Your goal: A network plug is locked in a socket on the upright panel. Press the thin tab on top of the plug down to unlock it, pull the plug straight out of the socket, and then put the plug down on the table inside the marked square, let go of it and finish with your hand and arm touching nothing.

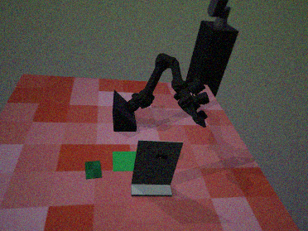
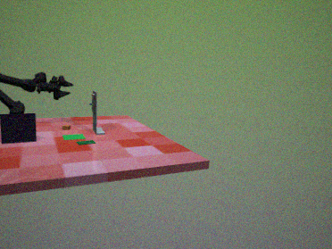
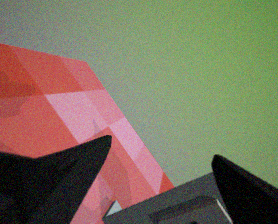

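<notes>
The upright dark panel (image 1: 157, 162) stands on a pale base plate near the table's front. In the exterior view it shows edge-on (image 2: 95, 112). A small dark mark on its face (image 1: 161, 155) is where the socket sits, but the plug itself is too small to make out. My gripper (image 1: 196, 104) is open and empty. It hovers in the air behind the panel, well apart from it, as the exterior view also shows (image 2: 62, 87). In the wrist view the two dark fingers spread wide above the panel's grey top edge (image 3: 170, 205). A bright green square (image 1: 124, 161) lies on the table left of the panel.
A darker green patch (image 1: 93, 169) lies left of the bright square. The arm's dark base block (image 1: 123, 113) stands behind the panel. A tall dark block (image 1: 211, 55) rises at the back right. A small orange-brown thing (image 2: 66, 127) sits on the table near the panel.
</notes>
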Robot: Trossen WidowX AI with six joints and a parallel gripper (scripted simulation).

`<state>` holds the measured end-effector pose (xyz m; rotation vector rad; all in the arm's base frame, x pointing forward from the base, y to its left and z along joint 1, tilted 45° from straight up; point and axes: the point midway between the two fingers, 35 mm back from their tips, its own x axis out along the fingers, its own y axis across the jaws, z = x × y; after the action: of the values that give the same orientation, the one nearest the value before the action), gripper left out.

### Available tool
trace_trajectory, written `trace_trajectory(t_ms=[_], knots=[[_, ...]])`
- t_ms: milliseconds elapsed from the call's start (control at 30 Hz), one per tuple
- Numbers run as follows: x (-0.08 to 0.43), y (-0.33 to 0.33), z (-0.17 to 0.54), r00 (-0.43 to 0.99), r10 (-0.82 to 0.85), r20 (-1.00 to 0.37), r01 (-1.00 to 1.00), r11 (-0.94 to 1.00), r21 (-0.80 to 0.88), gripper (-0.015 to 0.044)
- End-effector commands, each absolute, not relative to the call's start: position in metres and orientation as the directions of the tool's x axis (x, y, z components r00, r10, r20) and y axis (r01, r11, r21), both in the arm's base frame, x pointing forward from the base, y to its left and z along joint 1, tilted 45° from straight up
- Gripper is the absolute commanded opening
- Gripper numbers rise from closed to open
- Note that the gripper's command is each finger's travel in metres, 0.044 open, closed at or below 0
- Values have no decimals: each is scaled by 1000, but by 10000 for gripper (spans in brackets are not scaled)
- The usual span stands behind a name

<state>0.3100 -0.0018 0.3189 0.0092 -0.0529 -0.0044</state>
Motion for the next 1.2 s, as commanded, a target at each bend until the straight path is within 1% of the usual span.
trace_trajectory(t_ms=[0, 267, 300, 600, 867, 933, 1167], knots=[[310, -2, 318, 999, -7, 51, 7, 1000, 5, 374], [313, -19, 267, 993, -113, -30, 106, 976, -192, 164], [313, -21, 260, 991, -128, -41, 116, 969, -219, 156], [304, -41, 199, 957, -257, -137, 166, 868, -468, 156], [285, -58, 147, 905, -368, -215, 138, 731, -669, 156], [281, -61, 139, 895, -385, -226, 127, 705, -698, 156], [284, -61, 139, 893, -387, -228, 125, 702, -701, 156]])
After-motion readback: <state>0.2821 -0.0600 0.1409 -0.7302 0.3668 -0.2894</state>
